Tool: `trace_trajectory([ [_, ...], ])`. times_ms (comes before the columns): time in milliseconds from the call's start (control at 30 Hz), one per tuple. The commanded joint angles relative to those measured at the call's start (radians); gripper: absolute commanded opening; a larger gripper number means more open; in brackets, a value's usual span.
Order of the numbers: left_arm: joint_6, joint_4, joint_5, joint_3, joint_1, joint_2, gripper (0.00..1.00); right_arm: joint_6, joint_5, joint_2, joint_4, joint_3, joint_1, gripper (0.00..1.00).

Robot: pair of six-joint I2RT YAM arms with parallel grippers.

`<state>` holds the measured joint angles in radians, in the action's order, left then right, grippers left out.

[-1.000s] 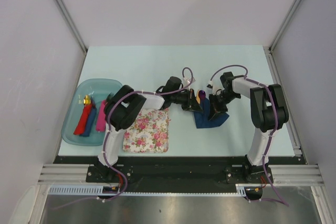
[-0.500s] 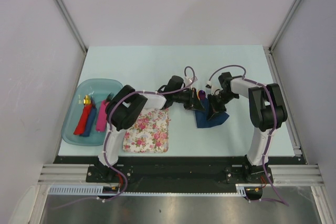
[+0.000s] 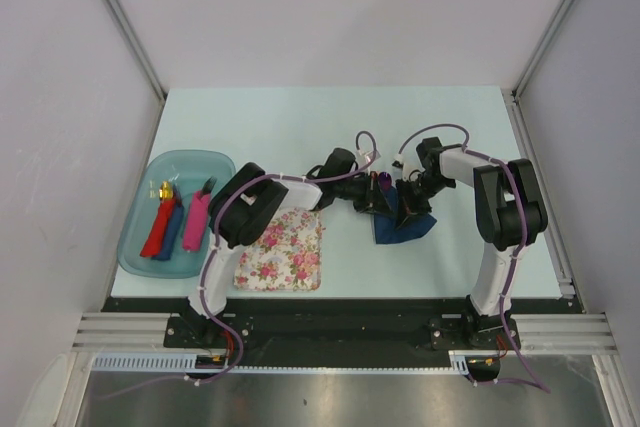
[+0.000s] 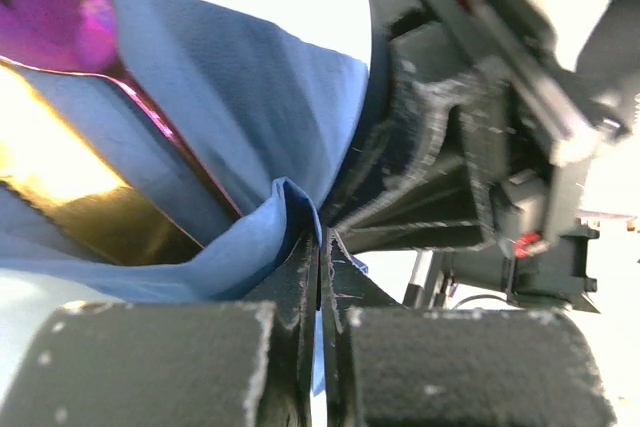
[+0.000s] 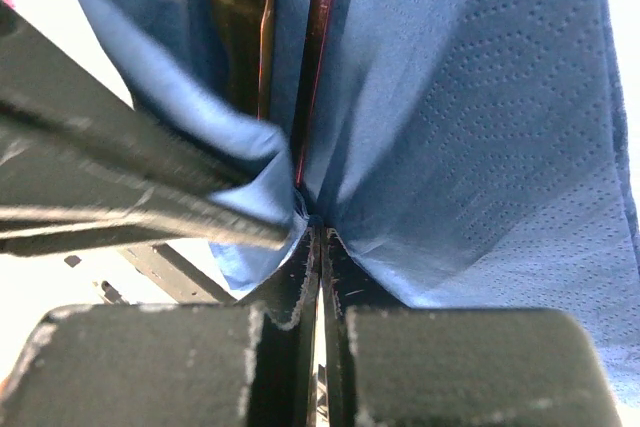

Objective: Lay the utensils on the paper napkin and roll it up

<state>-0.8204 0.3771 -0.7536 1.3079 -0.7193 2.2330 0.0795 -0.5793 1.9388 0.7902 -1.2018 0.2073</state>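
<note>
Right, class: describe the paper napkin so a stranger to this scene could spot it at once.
Look on the pale table, right of centre. The paper napkin is bunched there, pinched by the left tool and the right tool. It is plain dark blue, unlike the floral mat to its left.

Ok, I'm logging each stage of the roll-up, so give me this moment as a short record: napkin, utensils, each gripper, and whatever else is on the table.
paper napkin: dark blue, bunched up between the two arms
utensils: purple spoon and gold utensil, side by side inside the napkin's folds
left gripper: shut, pinching a napkin fold
right gripper: shut on the napkin
floral mat: flat, near edge, left of the napkin
tray: far left, holds chunky pieces in red, blue and pink
</note>
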Motion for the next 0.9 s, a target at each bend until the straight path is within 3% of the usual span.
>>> trace_trajectory([
  [0, 0.026, -0.021, 0.034, 0.054, -0.011, 0.022, 0.0, 0.002, 0.004, 0.0, -0.014, -0.005, -0.006, 0.0],
  [400, 0.04, -0.063, 0.069, 0.068, -0.014, 0.045, 0.0, -0.007, -0.011, -0.008, -0.002, -0.007, -0.012, 0.0],
  [533, 0.046, -0.078, 0.071, 0.07, -0.014, 0.048, 0.0, -0.006, -0.028, -0.032, 0.029, -0.021, -0.034, 0.13],
  [700, 0.044, -0.083, 0.073, 0.076, -0.015, 0.048, 0.0, -0.009, -0.065, -0.078, 0.06, -0.033, -0.06, 0.22],
  [867, 0.049, -0.092, 0.066, 0.09, -0.014, 0.056, 0.01, -0.027, -0.077, -0.089, 0.026, -0.025, -0.054, 0.38],
])
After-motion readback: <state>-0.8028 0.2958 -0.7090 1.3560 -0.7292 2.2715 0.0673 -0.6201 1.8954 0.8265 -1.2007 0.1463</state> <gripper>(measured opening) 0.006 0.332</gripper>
